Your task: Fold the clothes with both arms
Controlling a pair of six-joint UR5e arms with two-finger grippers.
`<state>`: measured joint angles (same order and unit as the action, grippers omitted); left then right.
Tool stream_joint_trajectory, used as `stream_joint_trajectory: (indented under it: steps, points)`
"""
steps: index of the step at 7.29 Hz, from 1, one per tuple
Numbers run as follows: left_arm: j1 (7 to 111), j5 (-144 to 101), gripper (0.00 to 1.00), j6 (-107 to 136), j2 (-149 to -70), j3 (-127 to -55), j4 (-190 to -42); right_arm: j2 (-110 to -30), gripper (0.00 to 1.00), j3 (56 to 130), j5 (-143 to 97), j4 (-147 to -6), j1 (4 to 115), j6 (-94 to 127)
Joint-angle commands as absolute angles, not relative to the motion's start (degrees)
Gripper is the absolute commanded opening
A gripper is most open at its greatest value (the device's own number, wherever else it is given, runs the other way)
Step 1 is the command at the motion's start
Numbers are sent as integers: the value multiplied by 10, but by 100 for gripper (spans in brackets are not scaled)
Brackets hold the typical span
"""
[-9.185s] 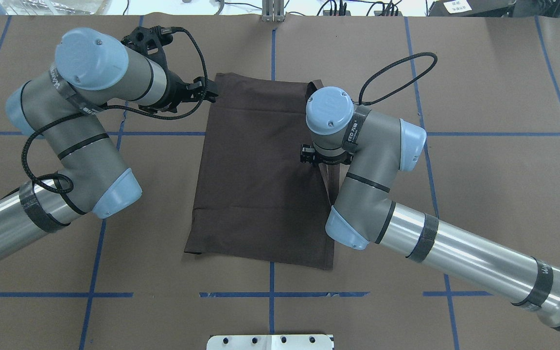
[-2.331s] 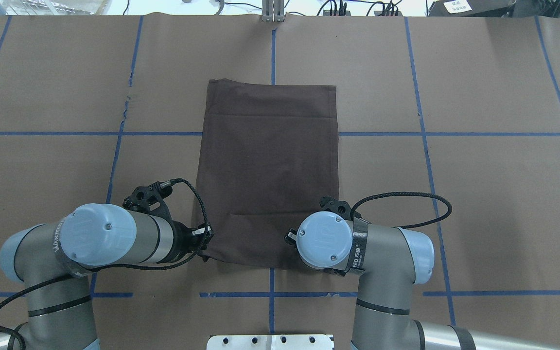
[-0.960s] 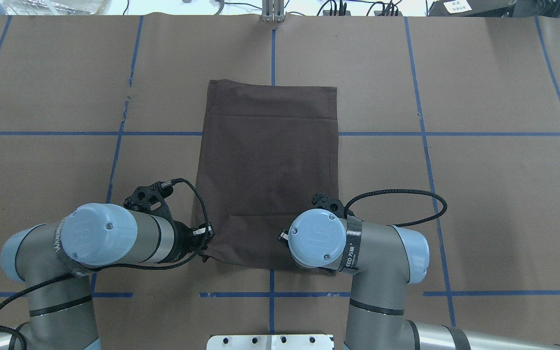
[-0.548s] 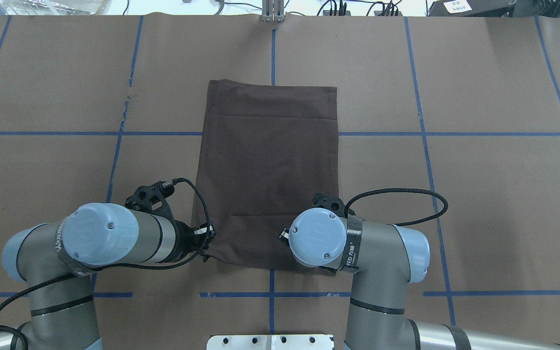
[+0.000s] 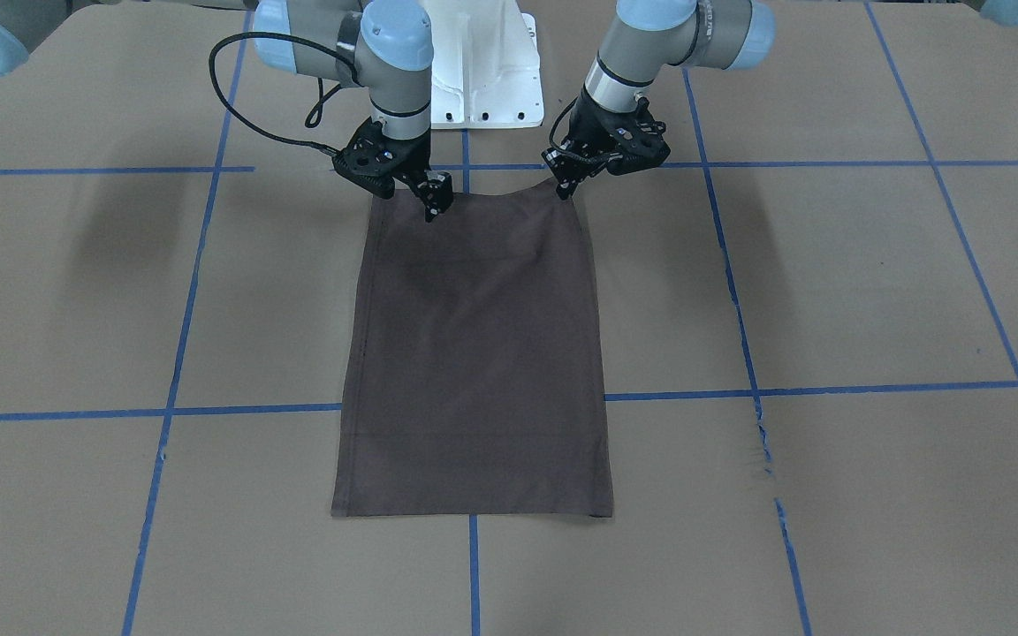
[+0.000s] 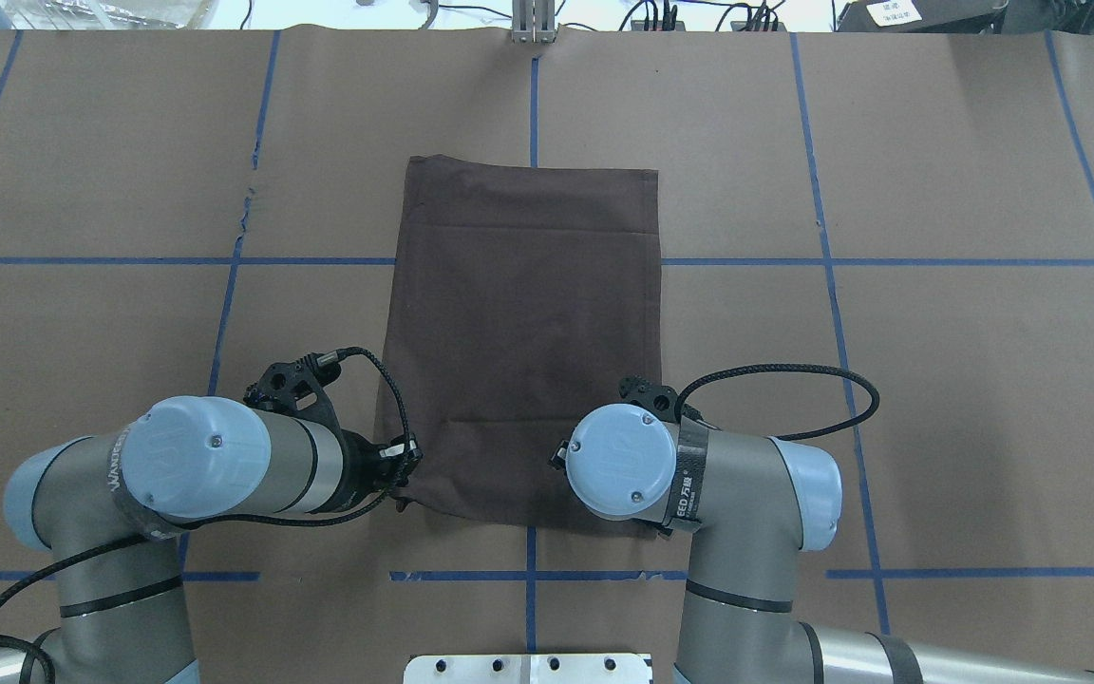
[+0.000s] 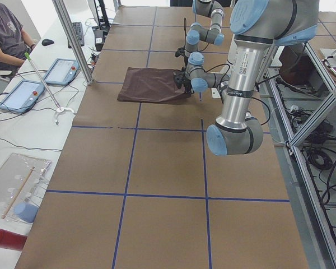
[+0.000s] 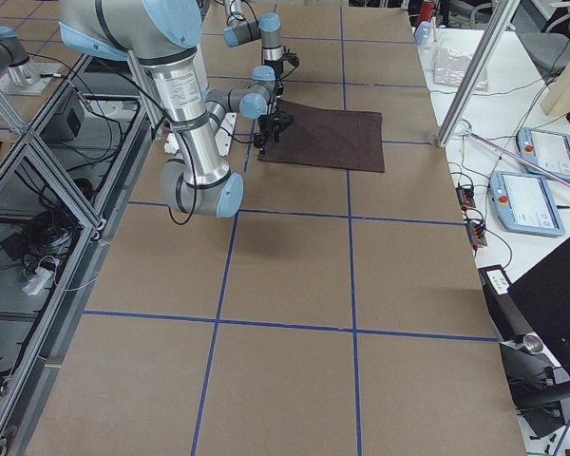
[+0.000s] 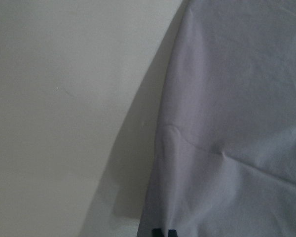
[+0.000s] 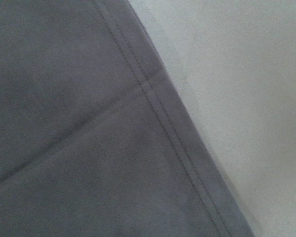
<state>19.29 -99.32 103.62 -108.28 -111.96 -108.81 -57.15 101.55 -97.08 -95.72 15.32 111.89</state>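
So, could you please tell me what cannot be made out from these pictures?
- Right gripper: hidden beneath the right arm in the overhead view, along with the T-shirt corner there.
- Whether its jaws or those of the left gripper are shut on fabric: too small in the front-facing and side views; the wrist views show only close-up cloth.
- Collar and sleeves: in no view; the folded layers cover them.
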Motion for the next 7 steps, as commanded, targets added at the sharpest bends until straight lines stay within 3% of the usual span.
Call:
stream_joint_trajectory:
  steps: [1,3,4,5,6,7]
  points:
    - [193,-993,0,1036,-1083,-1121,-1088,-576,100,1006,-969,-955,148,1118]
    - [193,-993,0,1036,-1083,-1120,-1088,-577,100,999,-969,-954,147,1118]
    - [193,-993,0,1036,-1083,-1120,-1088,-576,95,1000,-969,-953,147,1119]
    - [194,-992,0,1036,-1083,-1120,-1088,-575,68,1001,-969,-952,147,1120]
    - [195,-992,0,1036,-1083,-1120,-1088,-575,47,1002,-969,-952,147,1118]
    - [195,-992,0,1036,-1083,-1120,-1087,-572,44,1005,-969,-952,147,1119]
